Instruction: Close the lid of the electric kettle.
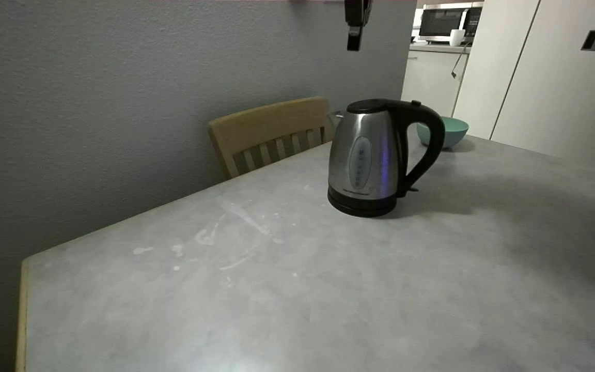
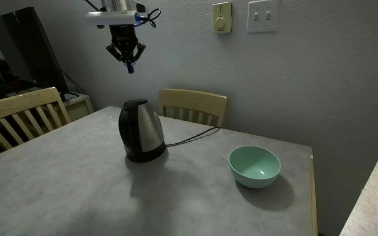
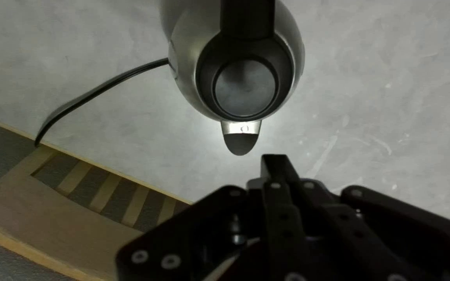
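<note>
Steel electric kettle (image 1: pixel 377 155) is spotted below the hand (image 2: pixel 130 69), black lid (image 3: pixel 245 89) seated flat, and those jaws are held together!

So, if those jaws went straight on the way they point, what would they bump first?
Most likely the kettle, somewhere around its lid or spout; depth is unclear, so a narrow miss past the spout is possible.

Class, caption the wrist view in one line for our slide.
Electric kettle from above: lid down, spout pointing down-frame toward the shut gripper, cord trailing aside.
</note>
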Tool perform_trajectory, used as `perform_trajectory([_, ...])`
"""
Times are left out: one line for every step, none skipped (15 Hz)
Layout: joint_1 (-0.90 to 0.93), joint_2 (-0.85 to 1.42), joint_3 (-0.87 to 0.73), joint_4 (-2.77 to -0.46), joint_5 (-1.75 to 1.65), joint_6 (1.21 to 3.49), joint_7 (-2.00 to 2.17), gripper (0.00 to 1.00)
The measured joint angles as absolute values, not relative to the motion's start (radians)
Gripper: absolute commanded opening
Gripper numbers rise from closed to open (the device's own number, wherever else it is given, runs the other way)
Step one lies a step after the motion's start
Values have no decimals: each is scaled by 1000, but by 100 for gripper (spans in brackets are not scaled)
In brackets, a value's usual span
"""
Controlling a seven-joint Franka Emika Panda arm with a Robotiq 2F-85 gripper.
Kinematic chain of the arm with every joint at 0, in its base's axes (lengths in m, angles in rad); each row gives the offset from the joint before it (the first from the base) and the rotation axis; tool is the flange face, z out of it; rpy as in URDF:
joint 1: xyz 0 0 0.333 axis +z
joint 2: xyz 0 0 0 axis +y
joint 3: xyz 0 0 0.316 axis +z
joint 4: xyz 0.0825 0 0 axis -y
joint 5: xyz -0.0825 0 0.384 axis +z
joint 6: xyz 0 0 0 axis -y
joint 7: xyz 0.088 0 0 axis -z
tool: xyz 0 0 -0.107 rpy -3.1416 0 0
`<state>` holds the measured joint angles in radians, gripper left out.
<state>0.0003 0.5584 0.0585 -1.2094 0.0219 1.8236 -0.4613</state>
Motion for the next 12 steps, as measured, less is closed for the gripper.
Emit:
perform_trajectory([0, 536, 59, -1234, 22, 1826, -461, 0])
perform_trajectory([0, 516, 59, -1256, 23, 1830, -461, 25])
perform_trajectory([0, 499, 61, -1277, 23, 1836, -461, 28])
perform_trajectory([0, 483, 63, -1296, 24, 1847, -461, 33])
perform_trajectory([0, 470, 66, -1316, 26, 1861, -460, 41])
perform_trajectory([0, 457, 69, -1333, 30, 1875, -460, 47])
perform_trajectory([0, 446, 72, -1352, 36, 1888, -459, 55])
perform_trajectory([0, 436, 75, -1367, 44, 1899, -459, 62])
perform_trajectory([0, 425, 77, -1384, 53, 1910, -459, 69])
perform_trajectory([0, 418, 79, -1399, 61, 1924, -459, 75])
perform_trajectory([0, 409, 81, -1413, 69, 1938, -459, 83])
perform_trajectory([0, 400, 82, -1428, 78, 1954, -458, 89])
